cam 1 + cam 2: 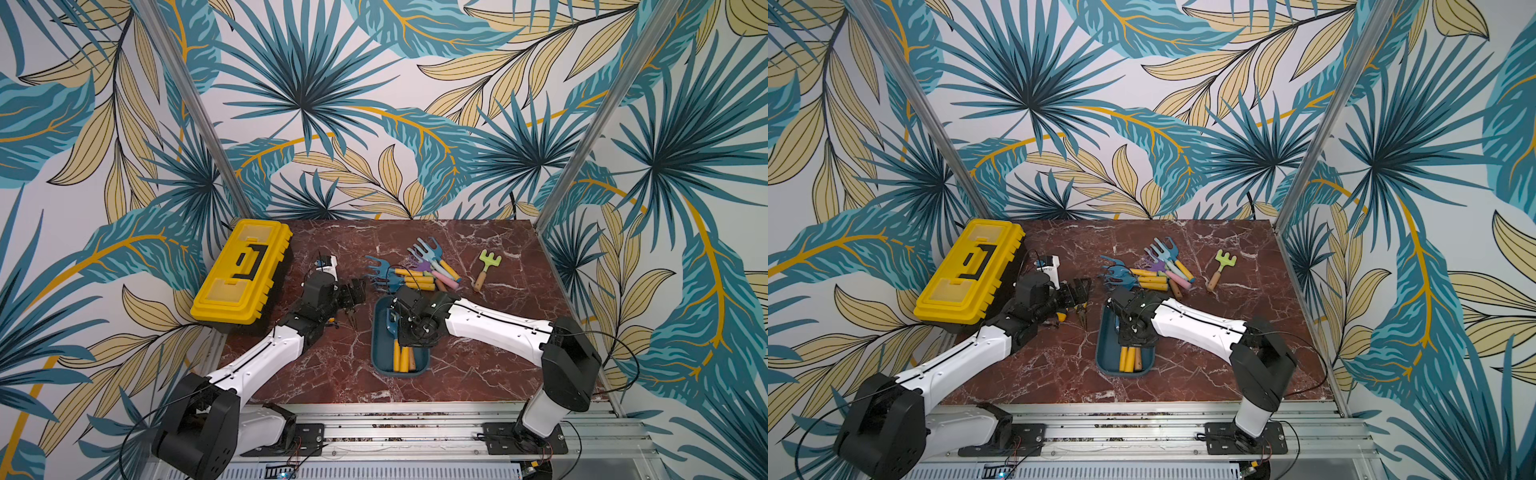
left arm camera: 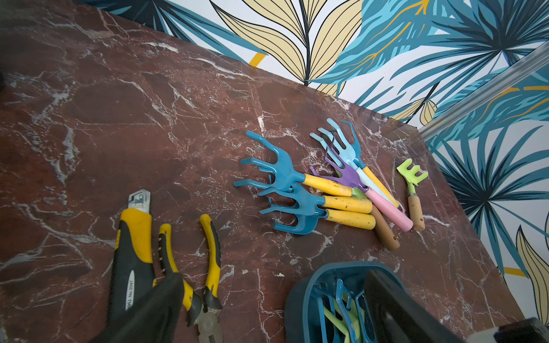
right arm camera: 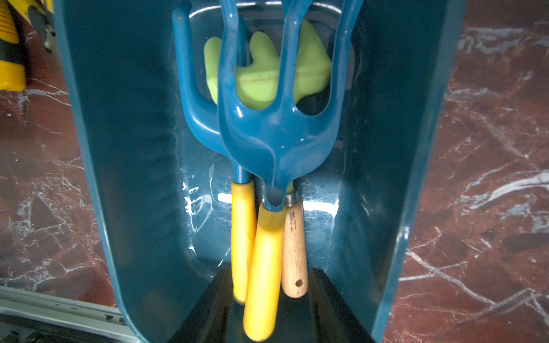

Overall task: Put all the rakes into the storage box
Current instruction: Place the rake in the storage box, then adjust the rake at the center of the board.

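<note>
Black and parted, the right gripper (image 3: 270,276) is reaching into the near end of the storage box (image 3: 118,148). One finger is standing on each side of the handles there, and neither is pressing on anything, so the jaws are holding nothing. Between them the rake (image 3: 267,142), dark blue head and yellow handle, is lying lengthwise in the box. It is resting on top of a second blue rake (image 3: 243,231) and a green rake with a wooden handle (image 3: 292,246). This rake is looking delivered; only lifting the arm clear seems left for it.

Just beyond the box's far end a heap of rakes (image 1: 411,270) is lying on the marble table (image 1: 478,374). A lone green rake (image 1: 486,268) is lying farther out from the box, on the right arm's side. If all of them are meant, most of the work is lying ahead.

On the box's other side the left gripper (image 1: 353,293) is hovering wide open and empty. It is hanging near pliers (image 2: 205,267) and a utility knife (image 2: 133,252), with the yellow toolbox (image 1: 243,270) farther from the box.

Nothing is blocking the way from heap to box. The heaped rakes are crossing one another, though, so a pulled one may be dragging its neighbours, and the box is filling up.
</note>
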`<state>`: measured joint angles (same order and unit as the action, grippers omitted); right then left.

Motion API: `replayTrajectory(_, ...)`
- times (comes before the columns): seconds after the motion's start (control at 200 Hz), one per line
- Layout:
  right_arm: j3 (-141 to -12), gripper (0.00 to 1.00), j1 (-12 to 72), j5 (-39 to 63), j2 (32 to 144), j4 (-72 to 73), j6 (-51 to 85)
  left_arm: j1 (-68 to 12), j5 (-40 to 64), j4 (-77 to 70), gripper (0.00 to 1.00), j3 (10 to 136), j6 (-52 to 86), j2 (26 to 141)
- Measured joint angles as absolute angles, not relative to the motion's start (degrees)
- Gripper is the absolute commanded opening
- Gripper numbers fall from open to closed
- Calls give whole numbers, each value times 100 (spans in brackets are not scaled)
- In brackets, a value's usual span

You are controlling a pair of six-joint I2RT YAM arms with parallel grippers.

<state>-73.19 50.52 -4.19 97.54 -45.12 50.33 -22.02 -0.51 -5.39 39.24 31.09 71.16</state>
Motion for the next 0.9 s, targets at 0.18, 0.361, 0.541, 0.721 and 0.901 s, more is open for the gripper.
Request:
replayTrajectory(0.18,-7317,66,4580,-556,9078,-4495,4663,-2202,154,-574,100,3927,3146,7140)
replayTrajectory(0.361,-7288,88,3433,-626,8471,-4388,4147,-2202,390,-534,100,4117,3153,7566)
replayTrajectory(0.541,-7288,99,2539,-856,8433,-4329,3758,-2204,755,-198,100,4827,3271,8036)
replayTrajectory(0.721,-7428,99,2012,-873,8578,-4303,3376,-2206,926,279,100,5524,3507,8256)
replayTrajectory(0.901,-8206,91,1999,-346,9325,-4239,2801,-2202,928,729,100,5627,3828,8243)
